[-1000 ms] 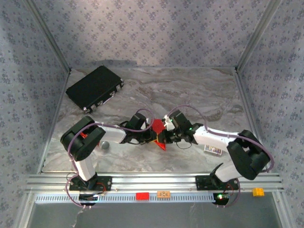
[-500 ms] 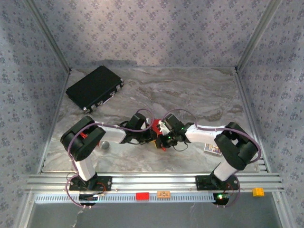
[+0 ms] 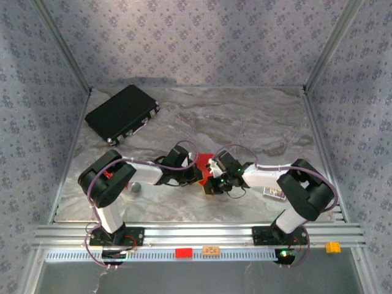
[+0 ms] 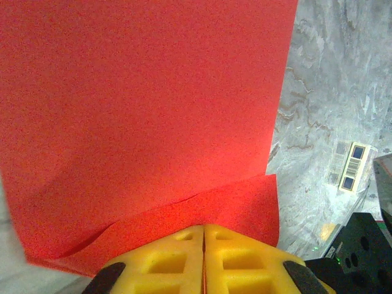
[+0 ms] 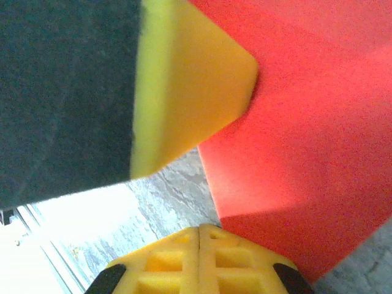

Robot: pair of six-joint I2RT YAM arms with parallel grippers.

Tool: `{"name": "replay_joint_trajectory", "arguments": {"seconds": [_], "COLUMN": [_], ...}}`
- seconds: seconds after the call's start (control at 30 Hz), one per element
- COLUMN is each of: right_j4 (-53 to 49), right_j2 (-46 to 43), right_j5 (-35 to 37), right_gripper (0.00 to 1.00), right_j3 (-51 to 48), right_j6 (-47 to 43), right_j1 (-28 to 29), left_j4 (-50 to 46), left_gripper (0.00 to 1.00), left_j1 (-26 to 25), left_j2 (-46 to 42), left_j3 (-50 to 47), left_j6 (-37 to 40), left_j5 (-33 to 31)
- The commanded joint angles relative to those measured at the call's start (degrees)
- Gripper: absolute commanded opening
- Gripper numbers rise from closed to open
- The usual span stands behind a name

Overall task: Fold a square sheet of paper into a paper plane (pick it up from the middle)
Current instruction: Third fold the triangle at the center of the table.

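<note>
The walls (image 3: 202, 37) are papered in a pale blue-grey floral pattern, with metal posts (image 3: 62, 44) at the corners. The table (image 3: 245, 116) has a grey marbled top, with a ribbed aluminium rail (image 3: 202, 233) along its near edge.

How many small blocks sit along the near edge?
3: a red block left of centre, an orange block just right of it, and a yellow block near the right corner. Others may be hidden.

Mid-table, the square sheet of paper (image 3: 202, 162) sits between left end effector (image 4: 203, 228) and right end effector (image 5: 200, 228), with a case (image 3: 122, 113) back-left.
</note>
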Motion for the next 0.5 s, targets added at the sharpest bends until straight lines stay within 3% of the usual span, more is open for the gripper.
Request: {"name": "replay_joint_trajectory", "arguments": {"seconds": [0.0,0.47], "right_j4": [-0.85,3.65], "right_j2": [-1.6,-9.93], "right_j5": [-0.69,-5.57], "right_gripper": [0.06,0.08], "right_j3": [-2.51,-10.52], "right_j6": [1.33,7.11], "right_j1": [-0.47,-2.09], "left_j4": [-4.38,-3.19], "left_gripper": [0.08,0.07], "left_j1": [0.19,0.22], "left_j2": [2.13,1.61], "left_j3": [-0.82,-2.01], "left_j6": [1.62,0.92], "left_j5": [-3.54,-4.19]}}
